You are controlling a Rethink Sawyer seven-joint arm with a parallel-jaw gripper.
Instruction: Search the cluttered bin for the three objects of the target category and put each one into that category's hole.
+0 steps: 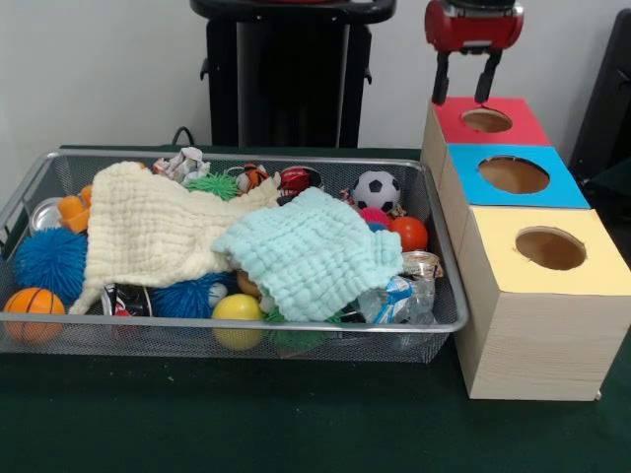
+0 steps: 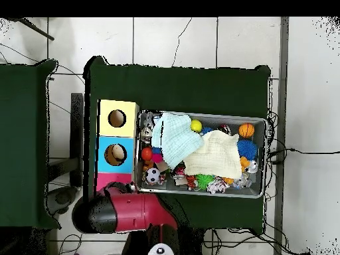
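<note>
The wire mesh bin (image 1: 246, 326) is full of toys and two cloths; it also shows in the overhead view (image 2: 267, 154). A clear wrinkled bottle with a blue-white label (image 1: 397, 297) lies in its front right corner, with a clear plastic cup (image 1: 422, 265) just behind it. A third clear item shows at the left end of the bin. The round hole in the blue-topped box (image 1: 514, 174) is to the right of the bin, and shows in the overhead view (image 2: 115, 155). My gripper (image 1: 461, 96) hangs open and empty above the red-topped box, apart from the bin.
A cream cloth (image 1: 148, 232) and a mint cloth (image 1: 315, 251) cover much of the bin. Around them lie a soccer ball (image 1: 376, 189), a yellow ball (image 1: 238, 310), a small basketball (image 1: 33, 305) and a blue spiky ball (image 1: 49, 261). The red-topped box (image 1: 513, 133) and the yellow-topped box (image 1: 592, 271) flank the blue one.
</note>
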